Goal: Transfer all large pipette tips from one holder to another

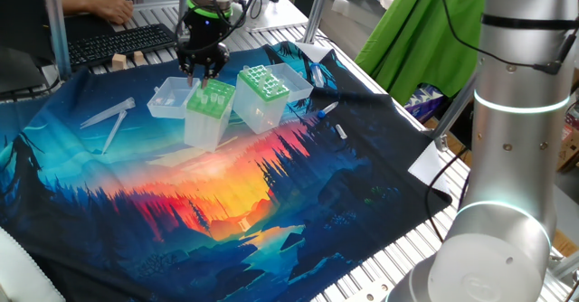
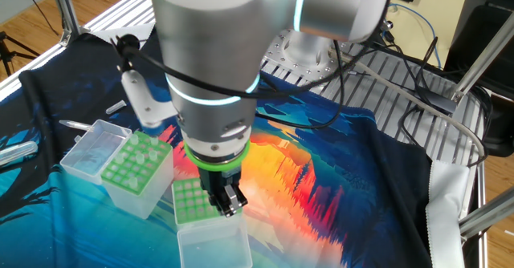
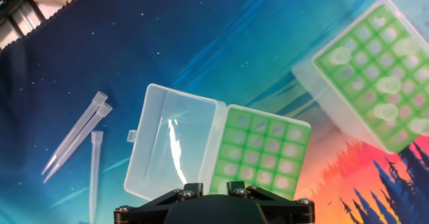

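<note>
My gripper [image 1: 201, 72] [image 2: 230, 206] hangs just above the darker green dotted holder [image 1: 210, 103] [image 2: 191, 200] [image 3: 260, 151], whose clear lid [image 3: 173, 142] lies open beside it. Its fingers stand close together; in the hand view both show, with a gap between them. The light-green holder [image 1: 265, 83] [image 2: 138, 165] [image 3: 372, 66] stands beside it, with several large pipette tips [image 3: 389, 85] in its holes. Three more tips [image 3: 75, 138] [image 1: 109, 117] lie loose on the cloth to the left.
A printed cloth [image 1: 226, 221] covers the table. A keyboard [image 1: 122, 42], a person's hand [image 1: 113, 9] and small wooden blocks [image 1: 127, 60] are at the back. Small pieces [image 1: 339, 131] lie right of the holders. Cables [image 2: 401, 67] run behind the arm.
</note>
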### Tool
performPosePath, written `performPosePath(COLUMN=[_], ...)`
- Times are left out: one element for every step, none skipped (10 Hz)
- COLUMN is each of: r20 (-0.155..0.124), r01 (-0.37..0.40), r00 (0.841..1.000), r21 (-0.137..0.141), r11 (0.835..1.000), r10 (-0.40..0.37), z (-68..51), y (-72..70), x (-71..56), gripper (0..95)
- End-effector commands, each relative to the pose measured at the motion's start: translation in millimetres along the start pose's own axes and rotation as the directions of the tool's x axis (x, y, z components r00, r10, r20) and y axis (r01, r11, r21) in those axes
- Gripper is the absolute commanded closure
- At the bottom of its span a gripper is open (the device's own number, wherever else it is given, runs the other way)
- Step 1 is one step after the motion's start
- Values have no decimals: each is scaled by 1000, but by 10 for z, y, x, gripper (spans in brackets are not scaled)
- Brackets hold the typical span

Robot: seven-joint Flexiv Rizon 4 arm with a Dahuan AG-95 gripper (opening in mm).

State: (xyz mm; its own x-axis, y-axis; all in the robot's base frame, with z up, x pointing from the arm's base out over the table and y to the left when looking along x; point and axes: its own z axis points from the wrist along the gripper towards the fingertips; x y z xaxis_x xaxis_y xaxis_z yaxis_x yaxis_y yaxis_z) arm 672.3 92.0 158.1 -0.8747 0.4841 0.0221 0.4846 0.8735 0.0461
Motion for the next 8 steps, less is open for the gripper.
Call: performPosePath(r20=[3,6,5,5,5,6,6,6], r01=[25,39,44,53,56,60,61,61], r00=[1000,999,999,999,998,998,998,998], r21=[5,11,10,11,11,11,14,14], r11=[1000,999,999,999,998,998,998,998], r10=[-25,-39,-44,-53,-56,-60,-61,-61], z=[6,13,19,28,44,55,44,46], y=[-9,-14,-20,-27,-41,-50,-62,-65], x=[-12,-23,-34,-47,-60,-66,-69,-66], gripper=[760,760,760,760,760,760,760,760])
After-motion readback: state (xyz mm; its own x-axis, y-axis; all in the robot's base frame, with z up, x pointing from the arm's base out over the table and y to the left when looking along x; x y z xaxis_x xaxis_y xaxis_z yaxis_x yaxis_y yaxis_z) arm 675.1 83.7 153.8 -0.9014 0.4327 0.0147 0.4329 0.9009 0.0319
